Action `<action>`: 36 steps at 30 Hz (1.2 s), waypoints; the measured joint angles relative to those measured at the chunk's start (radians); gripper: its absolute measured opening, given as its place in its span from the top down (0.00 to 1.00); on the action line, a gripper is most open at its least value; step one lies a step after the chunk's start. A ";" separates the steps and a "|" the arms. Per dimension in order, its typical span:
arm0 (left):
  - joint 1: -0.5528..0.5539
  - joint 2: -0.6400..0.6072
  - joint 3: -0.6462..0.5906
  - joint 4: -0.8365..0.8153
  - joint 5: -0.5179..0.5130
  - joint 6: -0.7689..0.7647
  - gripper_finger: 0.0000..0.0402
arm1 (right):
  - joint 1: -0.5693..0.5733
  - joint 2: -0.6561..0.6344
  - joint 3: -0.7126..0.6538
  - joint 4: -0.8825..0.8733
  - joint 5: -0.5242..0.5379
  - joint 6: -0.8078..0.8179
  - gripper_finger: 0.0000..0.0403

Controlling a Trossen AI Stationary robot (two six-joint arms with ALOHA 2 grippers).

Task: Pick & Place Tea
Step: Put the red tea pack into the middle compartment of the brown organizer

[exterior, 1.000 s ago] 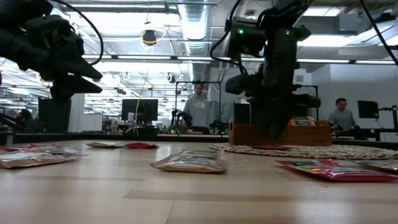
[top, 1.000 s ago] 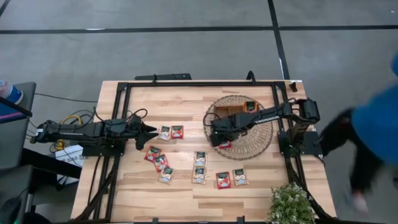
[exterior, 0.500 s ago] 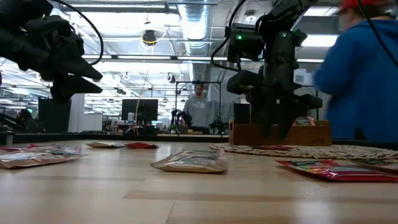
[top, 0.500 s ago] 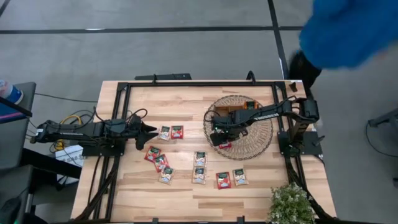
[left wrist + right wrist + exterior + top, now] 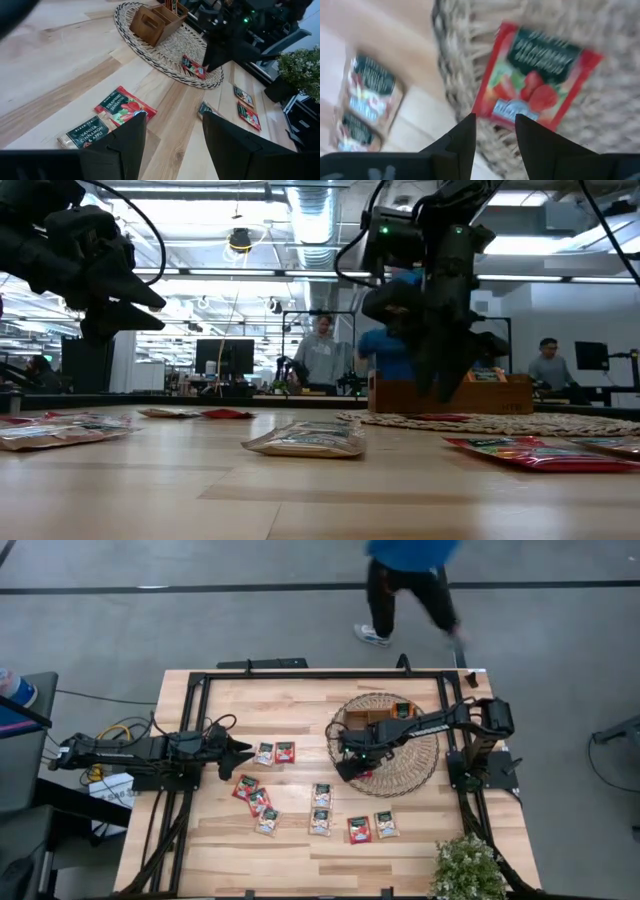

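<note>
Tea sachets [image 5: 320, 808] lie scattered on the wooden counter [image 5: 300, 850] beside the round woven mat [image 5: 410, 772], seen from above; one red sachet [image 5: 362, 774] rests on the mat's edge, directly under the right hand [image 5: 345, 768]. A wooden tray [image 5: 372, 718] stands on the mat's far part. The left hand [image 5: 246, 752] hovers well away from the mat, beside a pale and a red sachet.

From counter height, the right hand [image 5: 440, 385] hangs just above the mat [image 5: 560, 423], before the tray [image 5: 500, 394].

The left wrist view shows the left hand's fingers [image 5: 125, 145] parted, empty, above two sachets [image 5: 107, 117].

The right wrist view shows the fingers [image 5: 465, 142] narrowly parted, holding nothing, over the red sachet [image 5: 535, 80].
</note>
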 joint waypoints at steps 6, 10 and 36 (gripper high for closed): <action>0.000 0.000 0.000 0.000 0.000 0.016 0.53 | 0.006 0.000 0.000 0.029 -0.052 0.040 0.62; 0.000 0.000 0.000 0.000 0.000 0.022 0.53 | 0.010 0.000 0.000 0.056 -0.074 0.109 0.51; 0.000 0.000 0.000 -0.008 0.010 0.106 0.53 | -0.009 -0.005 0.000 0.005 0.106 0.160 0.16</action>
